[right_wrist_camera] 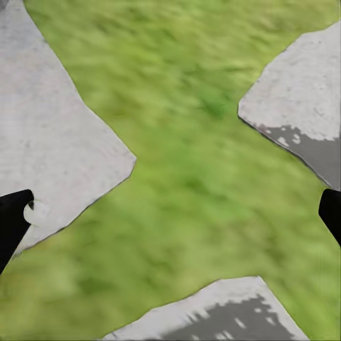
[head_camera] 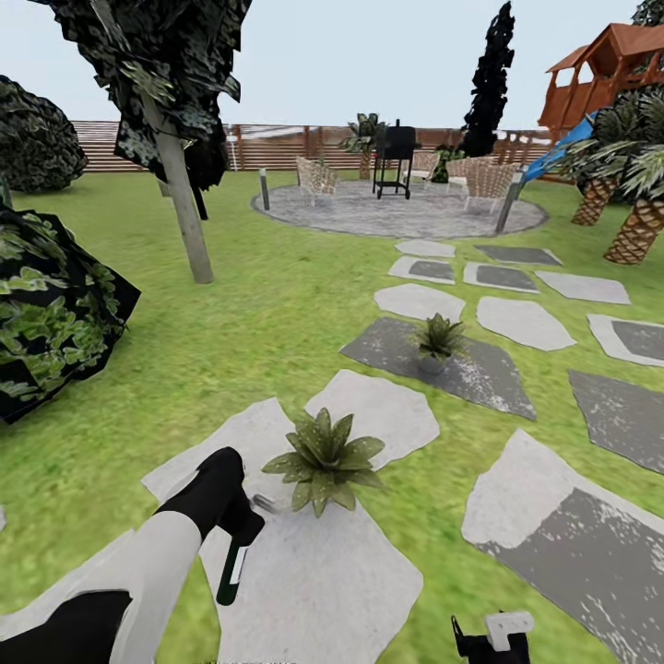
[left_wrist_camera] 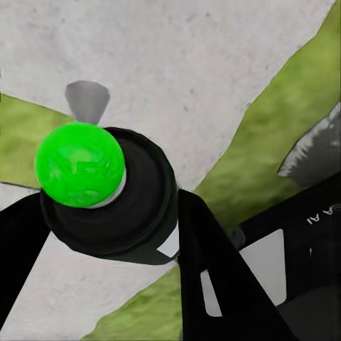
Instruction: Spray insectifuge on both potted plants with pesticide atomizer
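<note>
The left gripper has its jaws closed on the atomizer, which hangs bottom-down over a pale stone. Its grey nozzle points toward the near plant, just beside it at 2 o'clock. The far plant stands well apart at 1 o'clock on a dark stone. The right gripper hangs over grass, jaws spread wide and empty.

The head camera looks forward and down across the lawn towards the fence. Both wrist cameras face straight down, close above the grass and pale stepping stones, ground the head view shares.
</note>
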Available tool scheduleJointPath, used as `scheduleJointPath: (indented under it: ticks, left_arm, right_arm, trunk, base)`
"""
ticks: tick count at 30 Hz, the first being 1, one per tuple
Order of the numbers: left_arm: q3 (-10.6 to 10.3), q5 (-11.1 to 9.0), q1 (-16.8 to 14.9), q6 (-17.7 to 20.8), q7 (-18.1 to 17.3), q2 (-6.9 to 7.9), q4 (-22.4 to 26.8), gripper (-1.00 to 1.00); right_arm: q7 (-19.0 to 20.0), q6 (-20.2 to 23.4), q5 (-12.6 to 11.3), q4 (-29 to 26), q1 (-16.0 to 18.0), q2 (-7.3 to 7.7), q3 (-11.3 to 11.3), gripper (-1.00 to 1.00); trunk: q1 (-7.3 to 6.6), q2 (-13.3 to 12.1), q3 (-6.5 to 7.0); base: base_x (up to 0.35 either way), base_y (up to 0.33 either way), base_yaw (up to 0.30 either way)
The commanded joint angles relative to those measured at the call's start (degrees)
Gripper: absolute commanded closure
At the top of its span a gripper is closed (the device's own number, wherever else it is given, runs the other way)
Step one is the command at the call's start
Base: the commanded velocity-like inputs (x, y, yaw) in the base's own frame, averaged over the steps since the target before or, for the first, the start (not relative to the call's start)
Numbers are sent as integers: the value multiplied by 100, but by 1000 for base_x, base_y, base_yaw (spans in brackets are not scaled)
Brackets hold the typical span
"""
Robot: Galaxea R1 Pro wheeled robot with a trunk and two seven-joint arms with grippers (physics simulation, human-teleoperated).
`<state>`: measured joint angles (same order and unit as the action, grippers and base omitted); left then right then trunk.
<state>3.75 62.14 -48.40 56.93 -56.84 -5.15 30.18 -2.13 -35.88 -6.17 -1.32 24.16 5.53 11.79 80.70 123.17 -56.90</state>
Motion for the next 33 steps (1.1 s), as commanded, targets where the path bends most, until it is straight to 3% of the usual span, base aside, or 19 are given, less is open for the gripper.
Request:
scheduleJointPath:
  ticks: [1,6,11,25,33]
  left_arm:
    - [18,72,-8,18,-53,-3,-3,100]
    - [-16,125,-49,20,-34,-22,-25,100]
    - [-219,124,-56,20,-35,-20,-4,100]
    - [-273,121,-74,32,-32,-33,9,100]
    - [-277,129,-100,44,-38,-126,9,100]
  right_arm:
    - [-7,-15,-58,0,1,1,53,-100]
    - [-7,-15,-58,0,1,1,52,-100]
    - [-15,-15,-63,0,1,1,52,-100]
    - [-24,-9,-60,0,1,21,52,-100]
    - [-24,-6,-63,-1,-1,19,52,-100]
  trunk:
    - [-1,2,-5]
    - [-1,2,-5]
    - [-1,2,-5]
    - [-1,2,-5]
    - [-1,2,-5]
  base:
    - [0,0,277]
    - [0,0,276]
    - [193,-55,80]
    - [61,-254,1]
    - [174,-227,0]
